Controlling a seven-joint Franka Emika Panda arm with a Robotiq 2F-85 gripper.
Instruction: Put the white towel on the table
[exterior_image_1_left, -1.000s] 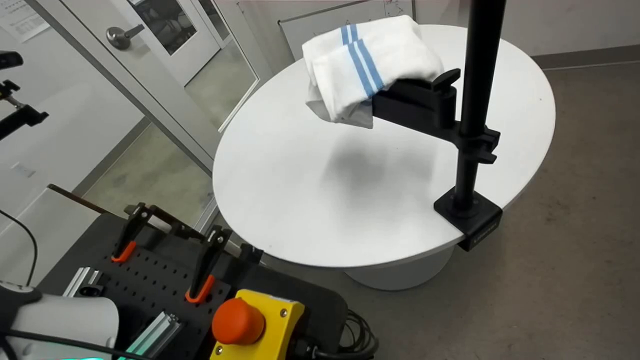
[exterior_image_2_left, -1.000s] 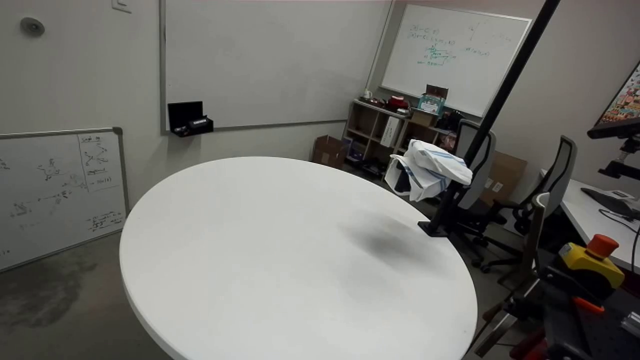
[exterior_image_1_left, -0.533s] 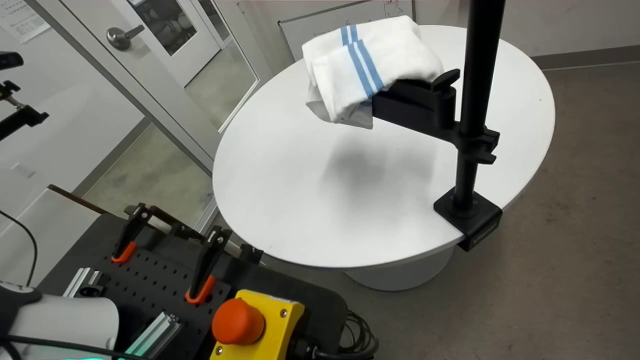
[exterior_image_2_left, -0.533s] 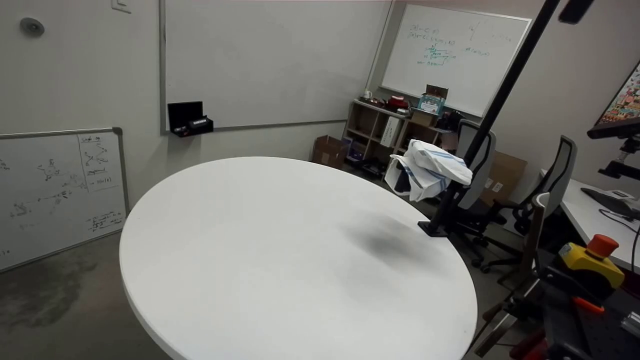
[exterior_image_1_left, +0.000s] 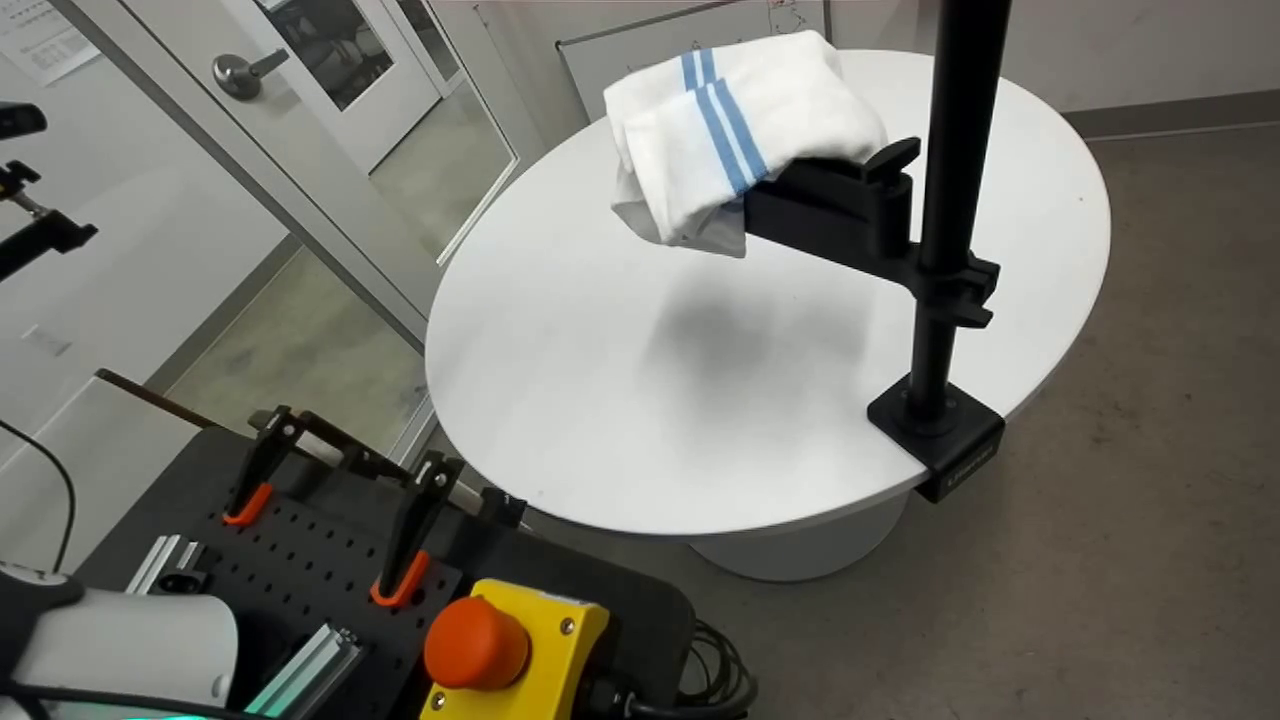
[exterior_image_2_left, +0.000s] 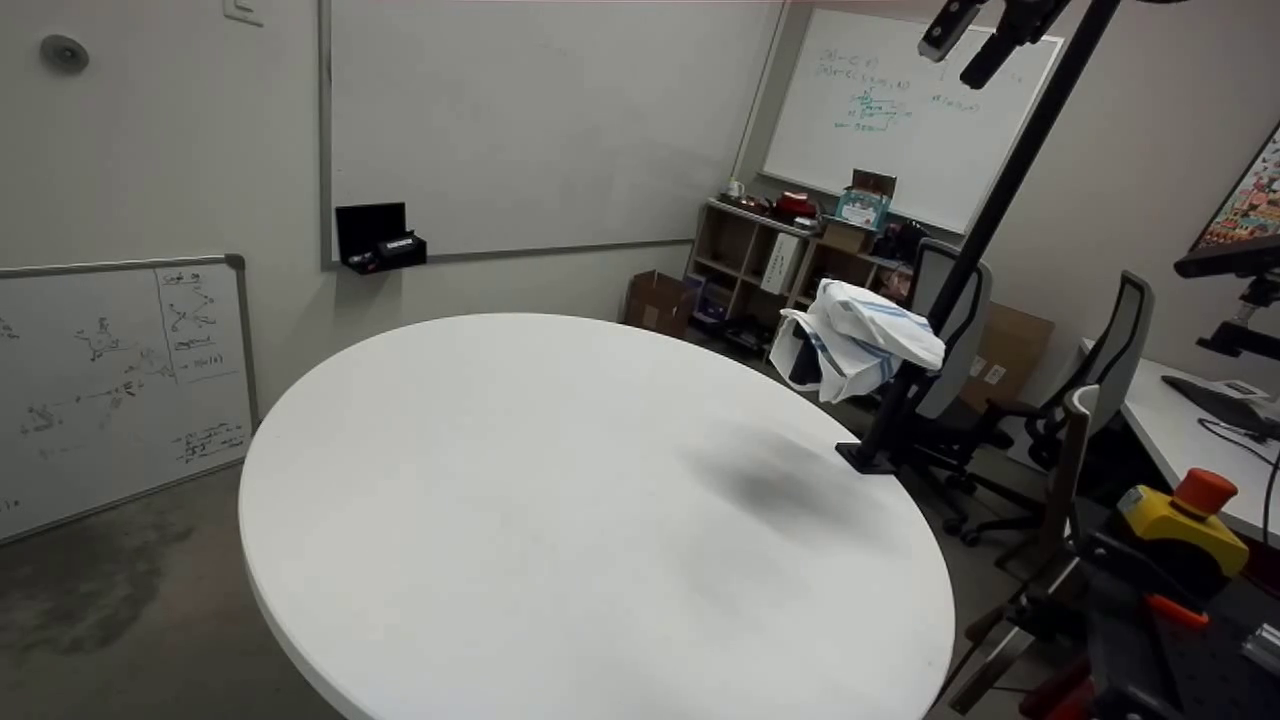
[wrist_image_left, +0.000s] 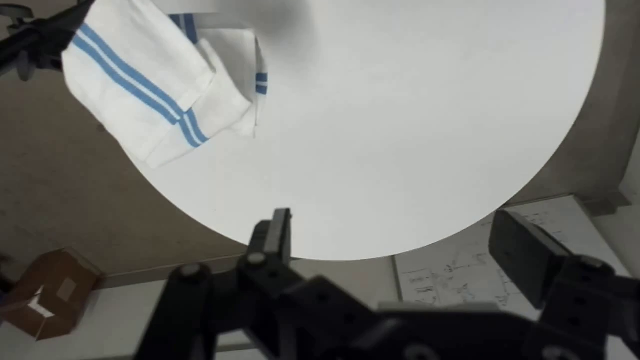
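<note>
The white cloth towel (exterior_image_1_left: 740, 110) with parallel blue stripes is folded and draped over the black horizontal bracket (exterior_image_1_left: 825, 212). The bracket is attached to the tall black round pole (exterior_image_1_left: 965, 120), and the pole stands on the square black clamp base (exterior_image_1_left: 935, 432) at the edge of the large round white-topped table (exterior_image_1_left: 560, 400). In both exterior views, the towel is raised above the level of the table. The black 2-finger gripper (wrist_image_left: 394, 225) has its jaws wide apart. In the wrist view, the towel is at the upper left, well apart from the gripper. In an exterior view, the gripper fingers (exterior_image_2_left: 990, 60) are visible at the top edge of the frame, higher than the towel. The yellow box (exterior_image_1_left: 560, 640) with the red-orange round push button (exterior_image_1_left: 477, 642) is located on the black cart (exterior_image_1_left: 540, 555).
</note>
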